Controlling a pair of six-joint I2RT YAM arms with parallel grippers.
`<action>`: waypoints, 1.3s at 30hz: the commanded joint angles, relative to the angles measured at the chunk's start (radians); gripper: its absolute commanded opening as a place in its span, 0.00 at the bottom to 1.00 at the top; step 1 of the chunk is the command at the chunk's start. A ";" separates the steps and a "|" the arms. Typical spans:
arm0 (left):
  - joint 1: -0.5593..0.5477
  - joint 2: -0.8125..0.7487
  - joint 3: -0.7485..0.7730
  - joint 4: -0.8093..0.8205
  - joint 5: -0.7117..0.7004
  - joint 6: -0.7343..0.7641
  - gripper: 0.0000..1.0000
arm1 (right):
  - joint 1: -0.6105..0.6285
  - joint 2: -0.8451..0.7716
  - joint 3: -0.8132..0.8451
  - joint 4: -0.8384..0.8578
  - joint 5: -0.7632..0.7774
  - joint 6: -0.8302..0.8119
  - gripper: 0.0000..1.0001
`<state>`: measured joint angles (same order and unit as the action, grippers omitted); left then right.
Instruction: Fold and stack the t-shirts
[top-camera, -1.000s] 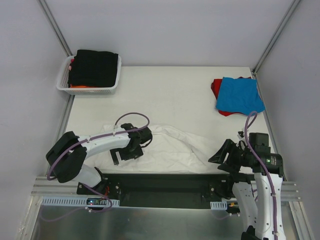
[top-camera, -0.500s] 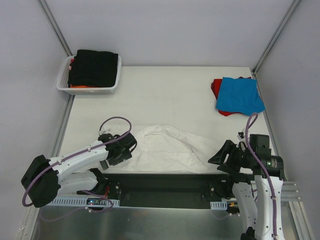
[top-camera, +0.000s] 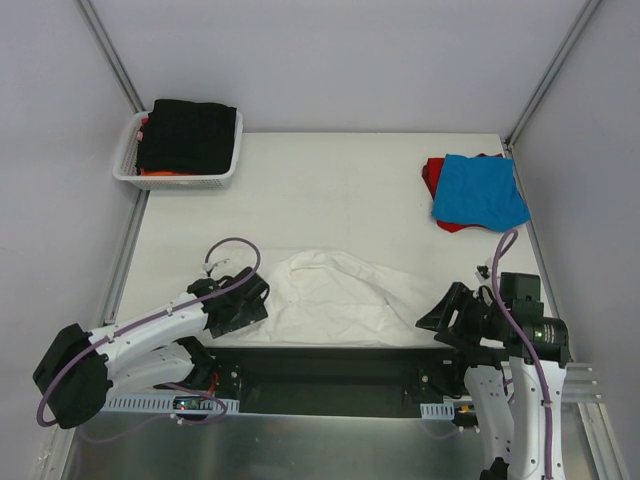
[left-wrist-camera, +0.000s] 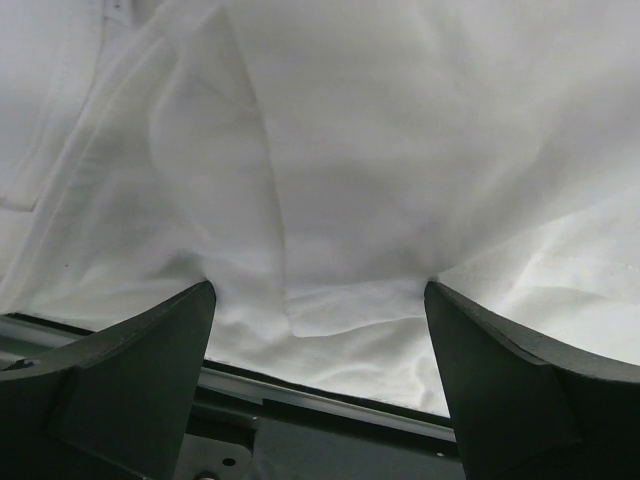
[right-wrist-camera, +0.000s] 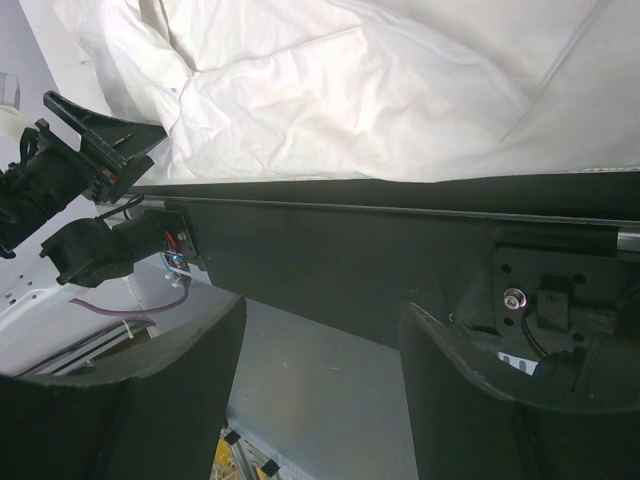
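From above, your left gripper (top-camera: 236, 308) has pulled back toward the near left corner. A second ago it was reaching in over the white shirt (top-camera: 335, 298). The shirt's left side, which then spread out toward the table's left edge, is now partly hidden by the gripper and arm. The first fold has not started yet. The shirt lies along the near edge, still wide and rumpled. The blue shirt (top-camera: 480, 190) sits on the red one (top-camera: 431, 174) at the far right, well apart from the work. The black shirt (top-camera: 190, 135) fills the basket (top-camera: 127, 160) at the far left, with orange (top-camera: 160, 172) showing under it.

In the left wrist view your fingers stand wide apart, tips down on the cloth at the near hem. A small flap lies between them, not pinched. They have begun to narrow slightly over the last second, so you seem to be setting up a grasp on that hem.

In the right wrist view the right gripper (right-wrist-camera: 322, 318) is partly open and holds nothing. It hangs off the near edge, looking along the front rail at the shirt's right side, and it has not moved.
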<state>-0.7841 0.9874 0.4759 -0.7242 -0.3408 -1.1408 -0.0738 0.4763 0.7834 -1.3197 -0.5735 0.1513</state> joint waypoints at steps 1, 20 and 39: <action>0.003 -0.004 0.026 0.089 0.046 0.078 0.87 | 0.008 -0.016 -0.007 -0.062 -0.016 -0.002 0.66; 0.003 0.097 0.115 0.057 0.059 0.131 0.88 | 0.012 -0.007 -0.004 -0.049 -0.008 -0.002 0.66; -0.069 -0.003 0.024 0.052 0.102 0.065 0.84 | 0.014 -0.018 -0.019 -0.042 -0.009 0.011 0.66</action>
<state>-0.8394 0.9943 0.5083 -0.6590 -0.2398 -1.0588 -0.0681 0.4667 0.7681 -1.3224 -0.5732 0.1520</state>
